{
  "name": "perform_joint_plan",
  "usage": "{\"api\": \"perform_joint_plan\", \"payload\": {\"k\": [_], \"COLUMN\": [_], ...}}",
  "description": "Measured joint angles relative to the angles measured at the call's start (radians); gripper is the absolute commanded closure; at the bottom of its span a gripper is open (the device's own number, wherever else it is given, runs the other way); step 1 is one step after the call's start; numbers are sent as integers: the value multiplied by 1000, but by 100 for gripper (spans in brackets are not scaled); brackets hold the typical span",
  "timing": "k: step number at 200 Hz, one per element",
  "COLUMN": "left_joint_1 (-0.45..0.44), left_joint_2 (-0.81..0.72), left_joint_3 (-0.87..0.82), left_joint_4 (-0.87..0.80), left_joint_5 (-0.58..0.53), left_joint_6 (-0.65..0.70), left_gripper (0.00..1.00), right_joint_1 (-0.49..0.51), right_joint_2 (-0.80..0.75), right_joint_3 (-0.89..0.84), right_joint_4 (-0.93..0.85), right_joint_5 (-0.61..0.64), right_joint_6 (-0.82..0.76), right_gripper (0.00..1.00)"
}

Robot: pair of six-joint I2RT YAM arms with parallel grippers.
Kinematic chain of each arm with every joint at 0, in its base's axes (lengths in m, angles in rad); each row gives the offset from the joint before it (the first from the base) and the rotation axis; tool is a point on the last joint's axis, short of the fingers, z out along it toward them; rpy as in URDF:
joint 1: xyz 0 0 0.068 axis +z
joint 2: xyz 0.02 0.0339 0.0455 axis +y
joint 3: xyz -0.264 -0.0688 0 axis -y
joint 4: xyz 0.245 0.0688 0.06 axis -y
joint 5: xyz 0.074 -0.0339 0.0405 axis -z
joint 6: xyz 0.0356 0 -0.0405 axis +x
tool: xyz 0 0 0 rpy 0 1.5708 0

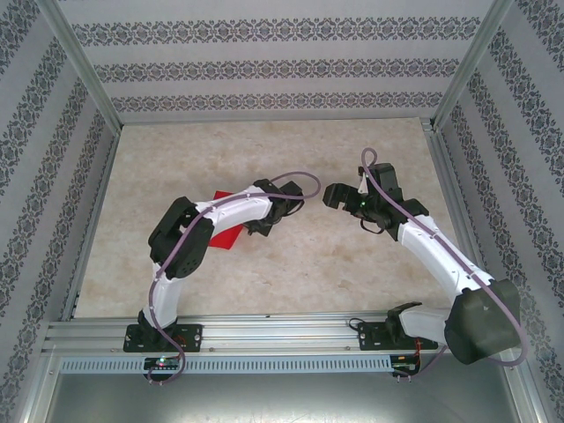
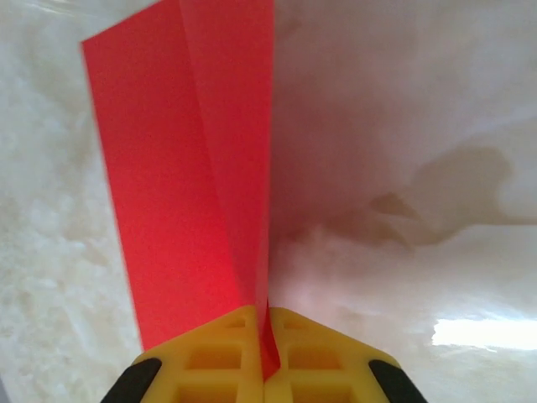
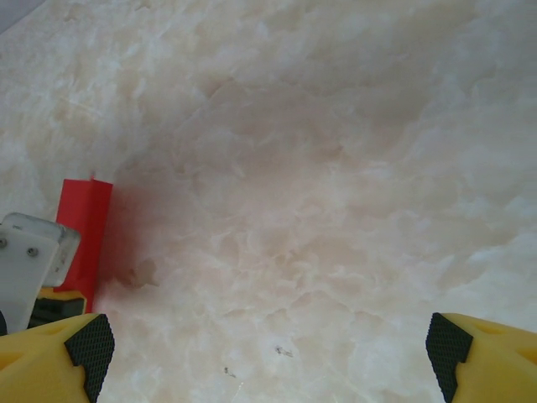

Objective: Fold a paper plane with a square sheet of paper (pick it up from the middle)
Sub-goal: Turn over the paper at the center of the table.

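Square sheet of paper [image 1: 231, 234] on the table [image 1: 264, 150] left of centre, edge inside left gripper [image 2: 264, 327], right gripper [image 1: 337, 196] apart, rightward

Pale marbled table [image 1: 291, 150] lay flat, patterned walls [image 1: 264, 70] stood around it, metal rail [image 1: 282, 331] ran along its near edge.
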Motion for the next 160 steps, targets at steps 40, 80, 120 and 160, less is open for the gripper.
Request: {"api": "perform_joint_plan", "payload": {"k": [40, 80, 120, 160], "left_joint_1": [-19, -18, -18, 16], "left_joint_2": [9, 9, 9, -18], "left_joint_3": [0, -19, -50, -95], "left_joint_4": [68, 139, 202, 253], "left_joint_5": [119, 230, 339, 412], "left_joint_6": [-20, -31, -38, -42], "left_gripper": [86, 75, 66, 56], "right_joint_1": [-2, -2, -2, -8], "right_joint_2": [22, 47, 62, 81], "right_joint_3": [-5, -16, -16, -16], "right_joint_4": [-4, -5, -4, 7], "right_joint_5": [1, 0, -1, -21], "right_joint_6": [19, 34, 55, 79], "right_gripper": [3, 3, 3, 4]}}
